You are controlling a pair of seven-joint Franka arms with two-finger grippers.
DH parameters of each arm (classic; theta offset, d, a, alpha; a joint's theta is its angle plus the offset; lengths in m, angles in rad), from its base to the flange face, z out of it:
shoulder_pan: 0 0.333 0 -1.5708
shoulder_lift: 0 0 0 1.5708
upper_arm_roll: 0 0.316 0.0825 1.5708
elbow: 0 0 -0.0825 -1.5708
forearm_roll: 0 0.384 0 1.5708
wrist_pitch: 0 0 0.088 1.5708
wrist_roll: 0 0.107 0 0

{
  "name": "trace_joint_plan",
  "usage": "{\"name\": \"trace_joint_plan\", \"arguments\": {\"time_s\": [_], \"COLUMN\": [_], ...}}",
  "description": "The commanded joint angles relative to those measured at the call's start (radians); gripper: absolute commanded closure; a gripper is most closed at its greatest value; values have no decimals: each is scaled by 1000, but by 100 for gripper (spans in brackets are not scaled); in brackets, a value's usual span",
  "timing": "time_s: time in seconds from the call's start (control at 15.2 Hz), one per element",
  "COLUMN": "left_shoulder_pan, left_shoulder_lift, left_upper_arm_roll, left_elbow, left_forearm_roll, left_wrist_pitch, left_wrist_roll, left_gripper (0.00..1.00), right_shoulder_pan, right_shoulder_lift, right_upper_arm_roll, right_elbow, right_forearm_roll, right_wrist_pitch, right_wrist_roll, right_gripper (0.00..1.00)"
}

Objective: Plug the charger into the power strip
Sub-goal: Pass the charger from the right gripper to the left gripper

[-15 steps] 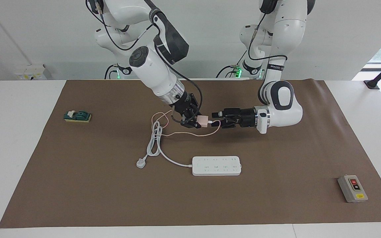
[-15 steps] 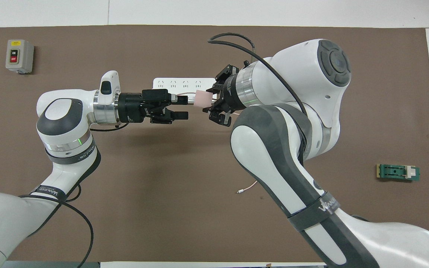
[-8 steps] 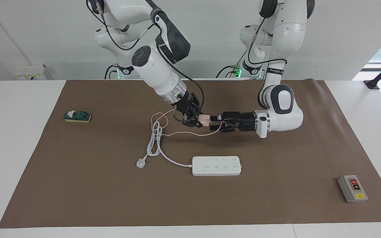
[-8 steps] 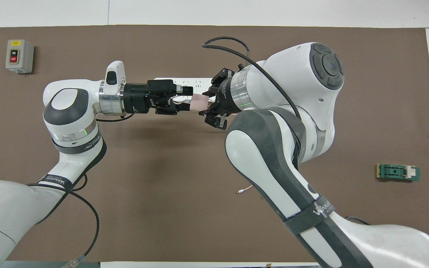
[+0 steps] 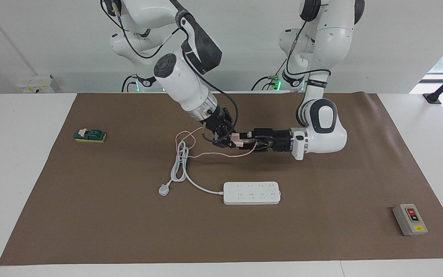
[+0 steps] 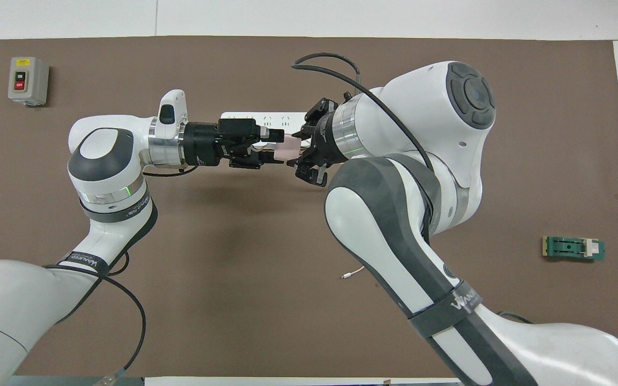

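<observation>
Midair, centre of the frame: the charger [image 5: 237, 139] is pinched in the right gripper [image 5: 227, 139], its pink cable [image 5: 221, 155] trailing to the mat. The left gripper [image 5: 249, 140] has its fingers around the charger's other end; how tightly, I cannot tell. Looks like a handover. Next comes release, then carrying it down to the power strip [image 5: 252, 192], lower centre.

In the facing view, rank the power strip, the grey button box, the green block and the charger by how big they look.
1. power strip
2. grey button box
3. green block, farther from the camera, so unsure
4. charger, partly hidden by the grippers
</observation>
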Motion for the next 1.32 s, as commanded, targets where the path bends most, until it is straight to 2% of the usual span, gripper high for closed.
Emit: {"name": "trace_joint_plan", "arguments": {"time_s": [0.0, 0.13, 0.33, 0.66, 0.86, 0.92, 1.06, 1.25], "left_shoulder_pan": [-1, -1, -4, -4, 0, 2, 2, 3], "left_shoulder_lift": [6, 6, 6, 6, 5, 5, 5, 6], "left_upper_arm_roll": [14, 16, 16, 16, 16, 16, 18, 22], "left_elbow": [6, 4, 1, 1, 6, 7, 9, 15], "left_forearm_roll": [-6, -5, 14, 15, 24, 26, 40, 46], "left_wrist_pitch": [-39, -41, -41, -36, -53, -58, -59, -55], "left_wrist_roll": [-3, -3, -3, -4, -4, -6, -4, -16], "left_gripper": [24, 35, 39, 53, 88, 97, 100, 100], "right_shoulder_pan": [3, 3, 3, 3, 3, 3, 3, 3], "right_shoulder_lift": [-20, -20, -20, -18, -18, -18, -18, -18], "right_upper_arm_roll": [-2, -2, -2, -2, -2, -2, -2, -2], "right_elbow": [-26, -23, -21, -20, -20, -20, -20, -18], "right_forearm_roll": [5, 4, 4, 4, 4, 4, 4, 4], "right_wrist_pitch": [9, 8, 9, 13, 14, 14, 14, 14], "right_wrist_roll": [17, 17, 17, 17, 17, 17, 17, 17], "right_gripper": [100, 100, 100, 100, 100, 100, 100, 100]}}
